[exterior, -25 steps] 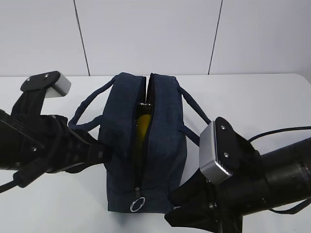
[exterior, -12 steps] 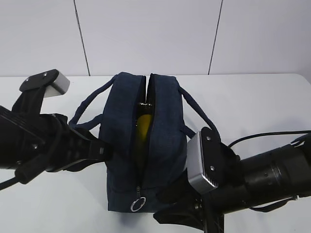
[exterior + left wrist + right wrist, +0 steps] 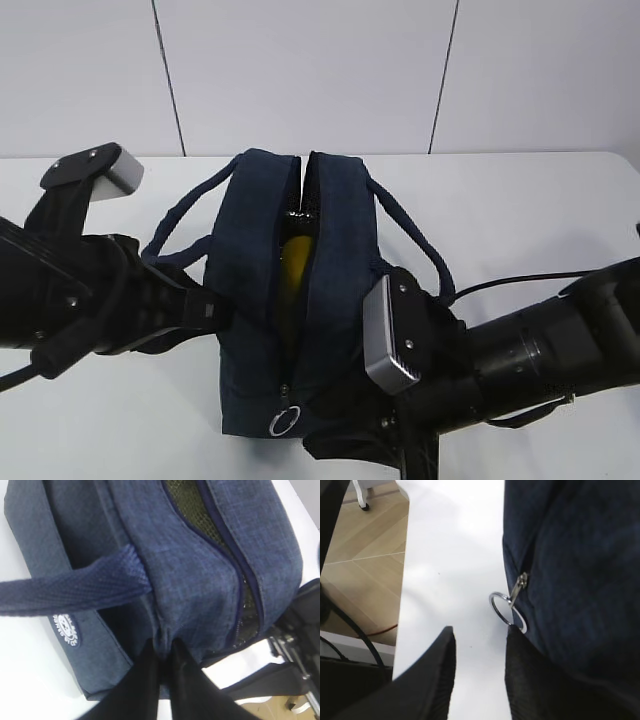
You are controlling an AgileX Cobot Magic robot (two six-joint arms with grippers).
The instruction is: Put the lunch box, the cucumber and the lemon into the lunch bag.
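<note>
White table [image 3: 560, 200] | lunch bag [image 3: 300, 300] lengthwise toward camera | left tool [image 3: 162, 652] pinching bag fabric | right tool [image 3: 480, 645] parted, empty

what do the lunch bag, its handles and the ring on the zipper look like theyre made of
Lunch bag: dark navy woven fabric, matte, with a fine heathered weave visible up close; it creases softly where it is pinched.
Handles: soft strap of the same navy heathered fabric as the bag.
Ring pull: metal by the look, thin, silvery and shiny with bright glints.
</note>
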